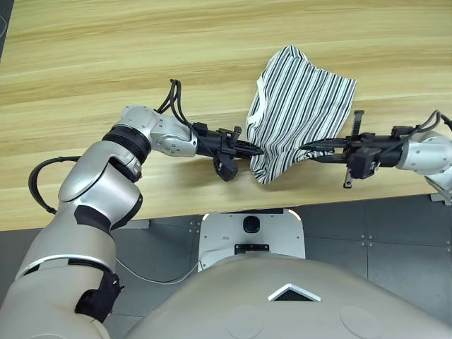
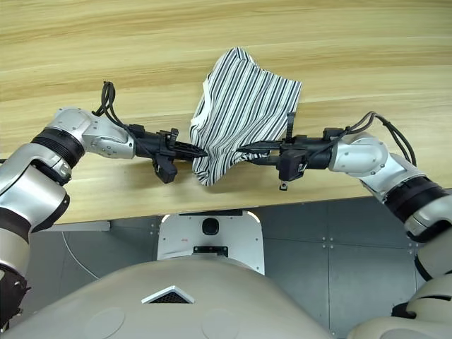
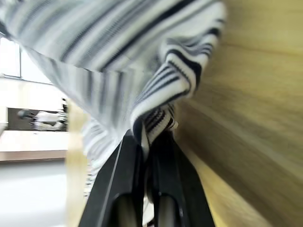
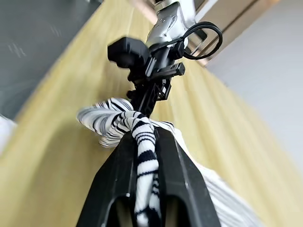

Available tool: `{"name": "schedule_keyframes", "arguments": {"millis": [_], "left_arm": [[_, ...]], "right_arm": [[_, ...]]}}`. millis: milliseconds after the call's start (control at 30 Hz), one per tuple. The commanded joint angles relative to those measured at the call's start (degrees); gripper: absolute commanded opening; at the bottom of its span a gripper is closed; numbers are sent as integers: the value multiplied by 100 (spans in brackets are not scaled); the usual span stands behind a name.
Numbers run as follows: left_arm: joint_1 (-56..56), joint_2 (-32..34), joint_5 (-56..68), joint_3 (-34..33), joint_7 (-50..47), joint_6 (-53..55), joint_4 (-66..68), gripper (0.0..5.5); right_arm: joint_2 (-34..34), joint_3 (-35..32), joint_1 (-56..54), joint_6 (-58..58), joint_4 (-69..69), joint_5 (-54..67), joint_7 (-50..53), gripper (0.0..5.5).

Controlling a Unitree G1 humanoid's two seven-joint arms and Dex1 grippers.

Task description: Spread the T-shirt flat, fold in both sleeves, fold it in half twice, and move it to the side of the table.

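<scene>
Count: 1 T-shirt (image 1: 305, 99), black-and-white striped; 2 grippers; 1 wooden tabletop (image 1: 106, 70).

T-shirt is bunched, not flat. It sits over the near part of the tabletop, right of centre, slung between the two grippers, with a crumpled lower end (image 1: 265, 171) sagging between them near the front edge.

Left gripper (image 1: 257, 149) comes in from the left and has the shirt's left edge. In the left wrist view its fingers (image 3: 124, 179) are closed to a narrow slit, with a fold of striped cloth pinched in it.

Right gripper (image 1: 306, 149) comes in from the right at about the same height. In the right wrist view its fingers (image 4: 113, 184) are clamped on a rolled strip of the fabric, and the left gripper shows farther off, facing it.

Hard to make out:
- Sleeves can't be told apart in the bunch.
- A white trim edge (image 1: 257, 99) shows on the left side; it might be the neckline, can't confirm.
- Can't tell how much of the far part of the shirt touches the tabletop and how much is lifted.
- Both fingertip pairs are partly buried in cloth in the head views.
</scene>
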State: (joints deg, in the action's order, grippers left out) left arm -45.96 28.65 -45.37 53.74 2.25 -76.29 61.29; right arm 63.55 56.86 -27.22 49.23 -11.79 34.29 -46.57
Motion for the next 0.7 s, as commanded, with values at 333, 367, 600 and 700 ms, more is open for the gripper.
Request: {"name": "schedule_keyframes", "arguments": {"millis": [333, 367, 600, 700], "left_arm": [[1702, 1175, 5913, -298, 6560, 2996, -3032, 10], [1776, 1185, 6262, -455, 6786, 3403, -3379, 10], [1616, 424, 7475, -1927, 7437, 5184, -3697, 10], [1472, 44, 7622, -2465, 7646, 5733, -3171, 10]], "right_arm": [[-221, -1805, 1054, -2978, 740, 683, -2992, 21], [-357, -1929, 1114, -3136, 740, 691, -3101, 21], [-1456, -3344, 1624, -3856, 249, 1066, -3093, 21], [-1881, -4031, 1837, -4215, 148, 1349, -2920, 21]]}}
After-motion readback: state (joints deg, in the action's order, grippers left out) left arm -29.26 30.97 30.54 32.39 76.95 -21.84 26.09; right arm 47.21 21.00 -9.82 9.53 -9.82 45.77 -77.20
